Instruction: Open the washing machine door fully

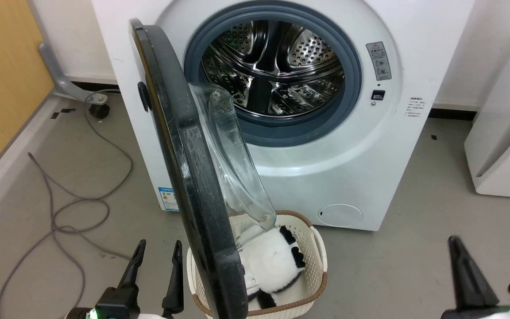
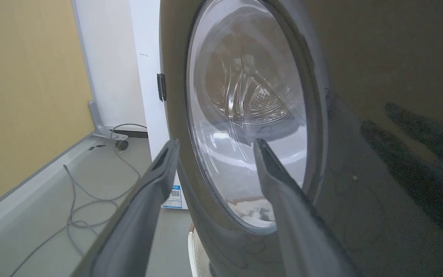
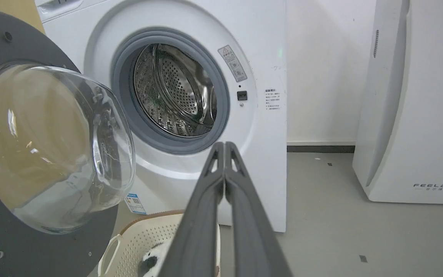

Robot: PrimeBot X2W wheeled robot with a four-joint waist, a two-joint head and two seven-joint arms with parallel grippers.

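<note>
While washing machine door (image 1: 179, 168) stands half-open: swing unfinished (push wider next).
Left gripper (image 1: 160, 244): fingers wide, empty.
Right gripper (image 3: 224, 145): fingers closed, empty.

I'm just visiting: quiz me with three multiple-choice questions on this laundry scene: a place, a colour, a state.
1. Where does the basket stand? A on a shelf; B on the floor below the washing machine door, before the washing machine; C on top of it.
2. What colour is the rubber ring? A grey; B red; C yellow.
3. How do the fingers of the right gripper stand? A spread wide; B clamped on the door; C pressed together.
Answers: B, it sits under the door's edge; A, plainly grey; C, no gap shows.
</note>
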